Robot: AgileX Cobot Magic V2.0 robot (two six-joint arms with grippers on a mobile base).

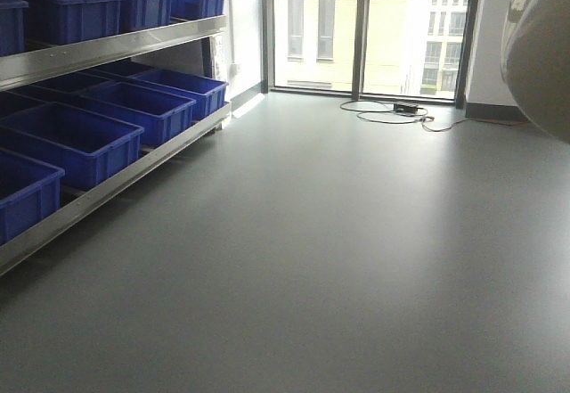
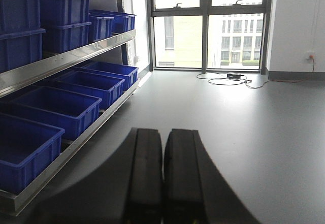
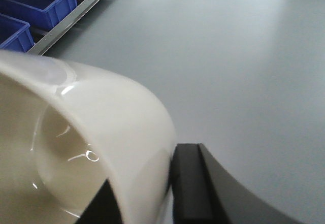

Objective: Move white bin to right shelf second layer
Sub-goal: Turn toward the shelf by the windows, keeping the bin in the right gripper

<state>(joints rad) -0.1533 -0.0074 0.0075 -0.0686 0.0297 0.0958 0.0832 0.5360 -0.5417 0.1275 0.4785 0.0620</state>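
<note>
The white bin (image 3: 117,112) fills the left of the right wrist view, cream and glossy, with its rim wall pinched between the jaws of my right gripper (image 3: 151,176). One black finger (image 3: 190,183) presses the wall from outside; the other sits inside the tub. The bin (image 1: 539,45) also shows as a pale curved blur at the top right edge of the front view, held above the grey floor. My left gripper (image 2: 163,132) is shut with its pads together and nothing between them. The right shelf second layer is out of view.
A steel rack (image 1: 107,50) runs along the left wall, with blue crates (image 1: 76,139) on its lower and upper levels. Tall windows (image 1: 365,28) close off the far end. Cables and a small box (image 1: 396,110) lie on the grey floor (image 1: 312,259) below them.
</note>
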